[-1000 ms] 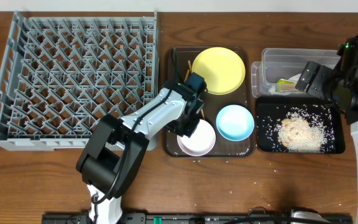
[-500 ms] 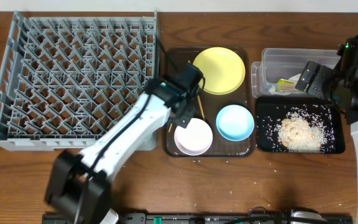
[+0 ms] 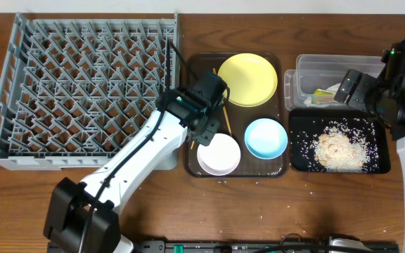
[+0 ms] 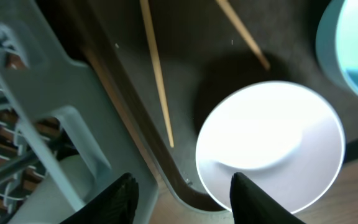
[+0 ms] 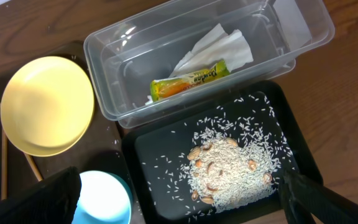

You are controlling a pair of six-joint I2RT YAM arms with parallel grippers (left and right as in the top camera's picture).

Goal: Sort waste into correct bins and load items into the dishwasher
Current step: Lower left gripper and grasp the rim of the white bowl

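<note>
the white bowl sits upright in the near left corner of the dark brown serving tray; it is round, glossy and plain white, its inside bare and bright, with a soft shadow along the near wall. the two thin wooden chopsticks lie on the tray floor just beyond it, pale and straight, splayed away from each other, each ending close to the bowl's rim without clearly touching it. the light blue bowl stands just right of the white one, and the round yellow plate lies flat in the tray's far right corner

the left gripper hangs over the tray's left edge, just beside the white bowl's left rim, its two dark fingers spread apart with nothing between them. the grey dish rack, a grid of upright pegs inside lattice walls, stands right against the tray's left side

right of the serving tray, the clear plastic tub holds the green-and-yellow wrapper and the crumpled white paper. just nearer, the glossy black tray carries a heap of rice and beige scraps, with loose grains scattered around it. the right gripper hovers above these two bins, fingers spread wide and empty. all of it rests on the wooden table
</note>
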